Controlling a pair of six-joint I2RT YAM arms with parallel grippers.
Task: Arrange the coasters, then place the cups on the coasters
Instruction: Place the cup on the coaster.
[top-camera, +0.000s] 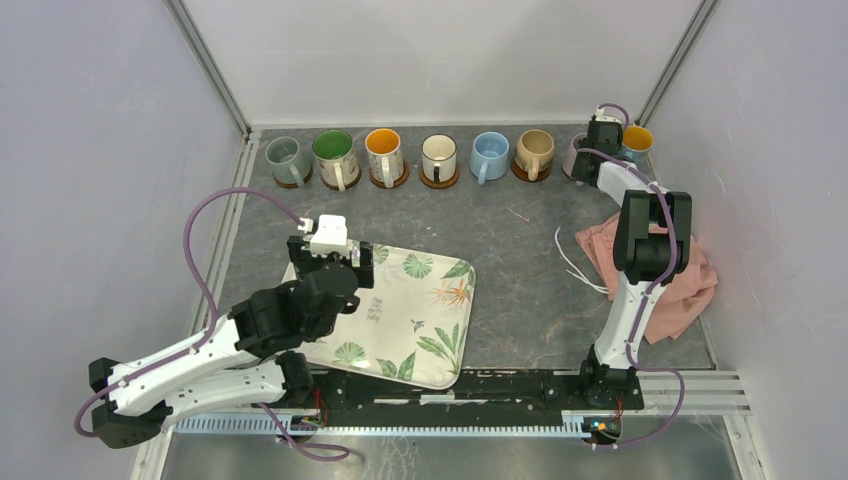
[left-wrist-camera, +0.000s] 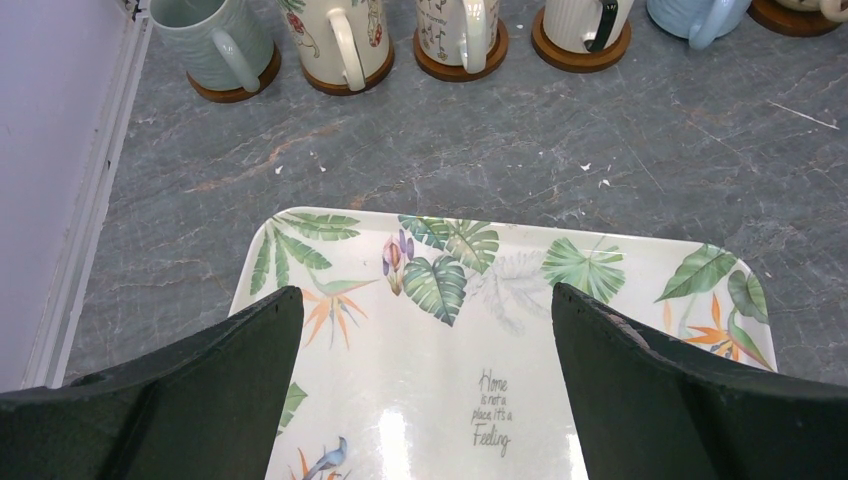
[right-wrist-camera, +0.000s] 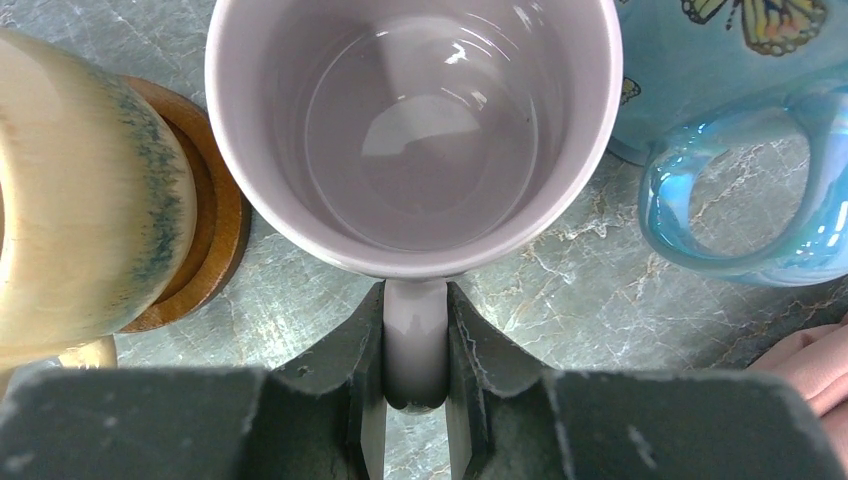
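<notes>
Several cups stand in a row along the back. From the left they are grey-green (top-camera: 285, 157), floral with green inside (top-camera: 334, 155), orange inside (top-camera: 383, 152), cream (top-camera: 439, 155), light blue (top-camera: 489, 155) and tan (top-camera: 535, 150), then pale pink, then one that is blue with orange inside (top-camera: 637, 140). Brown wooden coasters (left-wrist-camera: 236, 90) show under most of them. My right gripper (right-wrist-camera: 415, 298) is shut on the handle of the pale pink cup (right-wrist-camera: 410, 130), between the tan cup (right-wrist-camera: 70, 200) on its coaster (right-wrist-camera: 215, 225) and the blue cup (right-wrist-camera: 740, 150). What lies under the pink cup is hidden. My left gripper (left-wrist-camera: 425, 292) hangs open over the tray.
The leaf-print tray (top-camera: 440, 300) lies front centre. A pink cloth (top-camera: 660, 285) and a white cord (top-camera: 572, 262) lie by the right arm's base. Walls close in the left, back and right. A rail (top-camera: 450, 385) runs along the near edge.
</notes>
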